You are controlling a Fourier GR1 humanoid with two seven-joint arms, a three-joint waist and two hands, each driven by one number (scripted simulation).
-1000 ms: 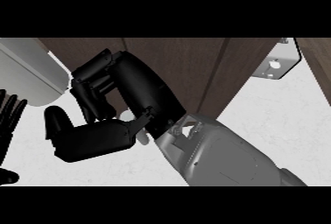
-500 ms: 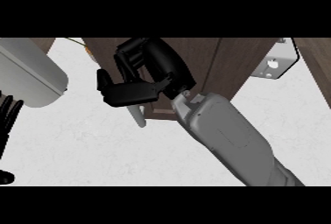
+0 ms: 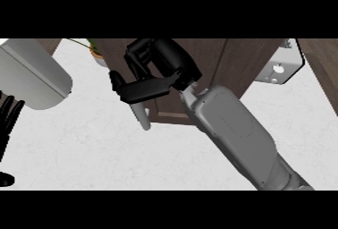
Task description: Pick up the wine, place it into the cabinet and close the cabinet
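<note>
Light is bright and even across the white counter [image 3: 79,152], which shows hardly any cast shadow. The grey forearm [image 3: 231,129] carries a soft sheen (no hard glare), while the black right hand [image 3: 155,67] and brown cabinet door [image 3: 224,58] stay darkest, showing little surface detail.

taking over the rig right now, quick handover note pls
Right hand: against the cabinet door, just above its handle; no bottle shows in it.
Left hand: open, resting at the view's left edge.
Wine: not in view, so I cannot confirm it is inside the cabinet.
Door: it looks not fully closed.
Left to do: finish closing the door, then check on the wine.
</note>
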